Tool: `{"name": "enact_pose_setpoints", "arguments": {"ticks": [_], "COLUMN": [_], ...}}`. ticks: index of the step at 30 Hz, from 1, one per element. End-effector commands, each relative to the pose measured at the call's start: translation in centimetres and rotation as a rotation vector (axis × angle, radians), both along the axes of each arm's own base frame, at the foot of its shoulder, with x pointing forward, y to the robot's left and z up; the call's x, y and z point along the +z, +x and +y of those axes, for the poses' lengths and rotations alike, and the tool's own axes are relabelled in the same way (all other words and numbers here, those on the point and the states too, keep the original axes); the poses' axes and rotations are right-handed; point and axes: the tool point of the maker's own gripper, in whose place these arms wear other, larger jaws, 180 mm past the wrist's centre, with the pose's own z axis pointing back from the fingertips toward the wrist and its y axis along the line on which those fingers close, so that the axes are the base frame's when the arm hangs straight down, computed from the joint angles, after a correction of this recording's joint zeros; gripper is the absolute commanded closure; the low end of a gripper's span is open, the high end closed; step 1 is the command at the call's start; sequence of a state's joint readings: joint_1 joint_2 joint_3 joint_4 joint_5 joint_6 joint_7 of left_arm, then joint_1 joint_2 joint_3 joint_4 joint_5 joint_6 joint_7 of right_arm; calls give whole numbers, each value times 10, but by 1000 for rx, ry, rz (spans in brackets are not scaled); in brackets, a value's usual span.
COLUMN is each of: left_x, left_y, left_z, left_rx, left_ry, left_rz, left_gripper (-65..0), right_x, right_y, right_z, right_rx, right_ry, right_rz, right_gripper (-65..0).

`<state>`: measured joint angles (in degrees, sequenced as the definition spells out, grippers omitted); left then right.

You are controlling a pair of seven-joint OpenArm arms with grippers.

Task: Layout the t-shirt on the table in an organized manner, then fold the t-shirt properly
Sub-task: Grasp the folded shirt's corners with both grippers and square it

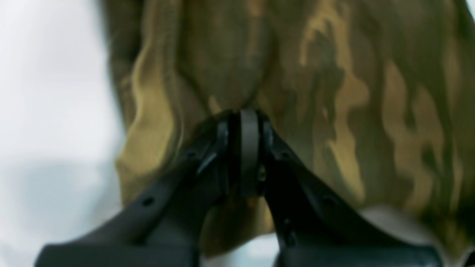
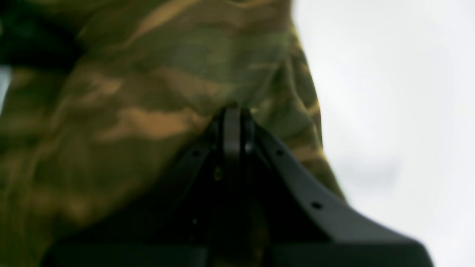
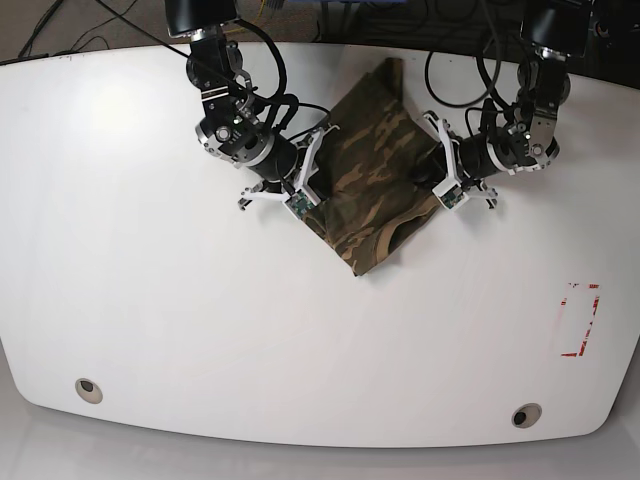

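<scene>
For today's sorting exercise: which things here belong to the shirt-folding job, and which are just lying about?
Part of the job:
- t-shirt
- table
- left gripper, shut on the shirt
- right gripper, shut on the shirt

Just there:
- red-marked rectangle
- two grommet holes
- cables

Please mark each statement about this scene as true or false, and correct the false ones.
1. Both grippers are shut on the t-shirt. True: the left gripper and the right gripper each pinch camouflage cloth.
2. The t-shirt lies spread flat with both sleeves laid out. False: it is bunched and stretched between the two grippers, with a loose part lying toward the near side of the table.
3. The red-marked rectangle is covered by the t-shirt. False: it is bare, far from the cloth, near the table's edge.
4. Two round grommet holes show near the table's front edge. True: one hole on each side.
</scene>
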<state>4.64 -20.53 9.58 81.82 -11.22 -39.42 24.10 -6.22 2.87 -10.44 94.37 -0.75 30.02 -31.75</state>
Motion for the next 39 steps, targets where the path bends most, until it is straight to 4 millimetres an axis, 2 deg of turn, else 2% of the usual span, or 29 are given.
{"name": "enact_pose_setpoints", "arguments": {"ticks": [1,5,8,13,17,24,31,36,39], "left_x": [-30,-8,17,61,86,84,58,45,37], "left_y": [-8,15,26,37,35,19,-19,-39,-52], "left_z": [48,40,29,12,-8,-14,-18,-19,-17], "left_rx": [16,9,-12,-44,-46,-25,-13,-17,-3], "left_ry": [290,282,274,297,285,256,229,227,225], "left_rz": [92,14,-65,-182,-237,-216,-113,-59,-25], "left_gripper": [-26,-26,-26,-26,-26,-26,-26,-26,-26], "right_x": [17,34,51,78,85,77,63,54,40], "right_y": [1,3,5,18,31,57,76,80,79], "right_z": [-3,-8,-10,-12,-12,10,38,56,63], "right_rx": [-15,-33,-30,-32,-32,-30,20,42,45], "right_ry": [30,33,19,-16,-18,27,64,108,126], "right_rz": [-47,-92,-128,-182,-206,-168,-132,-119,-88], "right_gripper": [0,0,0,0,0,0,0,0,0]}}
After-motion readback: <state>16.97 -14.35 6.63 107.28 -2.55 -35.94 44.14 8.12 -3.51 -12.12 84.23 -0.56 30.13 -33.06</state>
